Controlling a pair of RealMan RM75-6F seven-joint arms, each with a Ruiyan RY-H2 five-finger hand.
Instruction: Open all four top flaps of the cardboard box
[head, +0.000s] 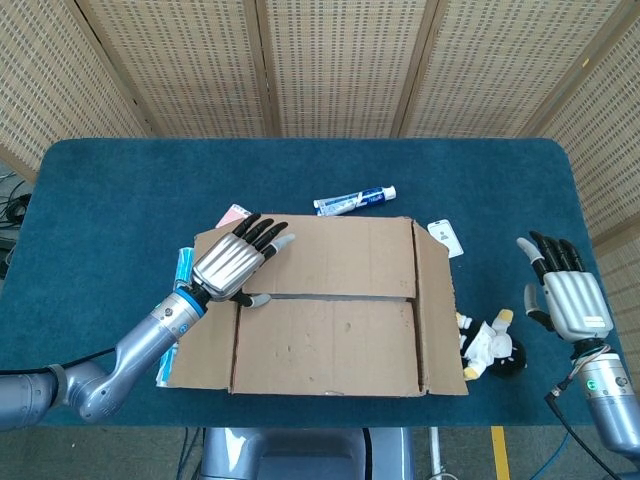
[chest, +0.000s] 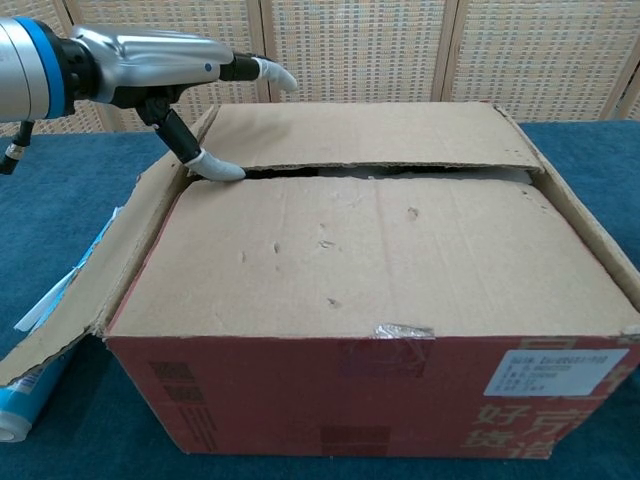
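Surface (head: 120, 190): dark blue cloth cover, rounded corners.

Cardboard box (head: 330, 330) sits on it near the front edge, directly under the left hand (head: 228, 265).

Toothpaste tube (head: 355, 199) lies flat beyond the box, up and right of the left hand.

Pink-and-white card (head: 234, 214) lies just beyond that hand's fingertips, part hidden by the box.

Blue-and-white packet (head: 181, 268) lies beside the left wrist, against the box's outer flap.

Small white tag (head: 446, 238) lies between the box and the right hand (head: 566, 295).

Black-white-yellow toy figure (head: 487, 346) lies near the right hand, touching the box's side flap.
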